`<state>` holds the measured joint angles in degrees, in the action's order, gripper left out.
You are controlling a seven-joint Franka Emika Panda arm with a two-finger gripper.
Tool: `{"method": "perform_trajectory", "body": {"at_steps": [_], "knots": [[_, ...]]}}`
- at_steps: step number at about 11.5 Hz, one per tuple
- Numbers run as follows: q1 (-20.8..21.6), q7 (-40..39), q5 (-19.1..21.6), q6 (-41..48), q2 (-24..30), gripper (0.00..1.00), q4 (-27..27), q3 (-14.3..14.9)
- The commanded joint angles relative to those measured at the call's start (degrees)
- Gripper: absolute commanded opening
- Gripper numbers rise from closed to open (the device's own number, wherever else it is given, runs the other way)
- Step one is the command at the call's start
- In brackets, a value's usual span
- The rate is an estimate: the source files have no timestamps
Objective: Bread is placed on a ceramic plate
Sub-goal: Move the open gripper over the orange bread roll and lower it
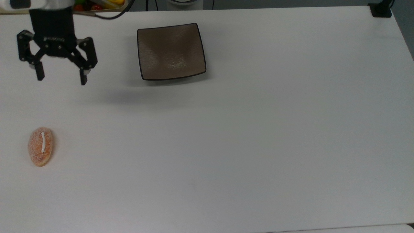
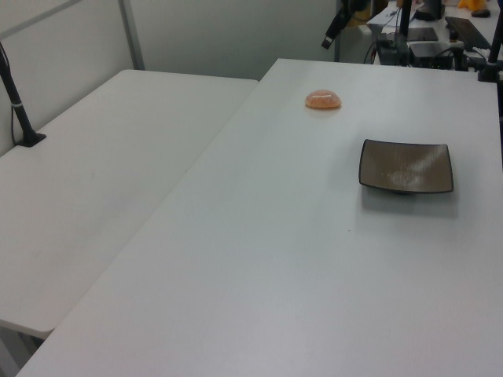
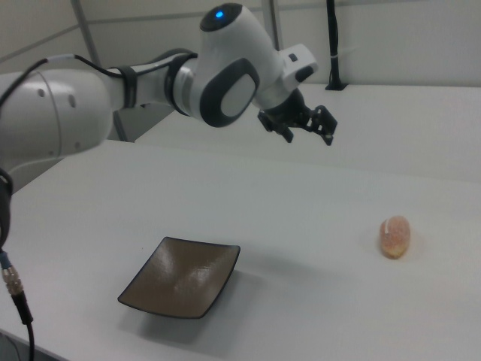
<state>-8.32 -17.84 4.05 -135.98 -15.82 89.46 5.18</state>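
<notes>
The bread [image 1: 41, 146], a small oval orange bun with a white stripe, lies on the white table near the top view's left edge. It also shows in the left view [image 2: 323, 99] and the right view [image 3: 395, 236]. The ceramic plate [image 1: 171, 51], square, brown and dark-rimmed, sits bare near the far edge [image 2: 406, 166] [image 3: 180, 277]. My gripper [image 1: 61, 80] hangs open and holds nothing. It hovers above the table, left of the plate in the top view and well beyond the bread. In the right view the gripper [image 3: 310, 137] is high above the table.
A bin of colourful fruit [image 1: 97, 5] stands past the table's far edge. A black post base [image 1: 381, 9] sits at the top view's top right corner. A second white table [image 2: 94, 157] with a black pole [image 2: 20, 102] adjoins on the left view's left.
</notes>
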Motion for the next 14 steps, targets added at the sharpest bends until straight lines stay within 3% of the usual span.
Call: {"method": "perform_trajectory", "body": {"at_steps": [1,7,9,14], "knots": [[-1.86,-0.62,0.26,-8.65,-6.31,1.0,-3.24,0.36],[-6.0,-1.06,0.26,-13.26,-19.32,1.0,-12.37,0.27],[-6.0,-1.06,0.0,-18.85,-22.93,1.0,-12.82,0.36],[-6.79,-4.31,-0.27,-22.65,-29.09,1.0,-12.82,0.36]]}}
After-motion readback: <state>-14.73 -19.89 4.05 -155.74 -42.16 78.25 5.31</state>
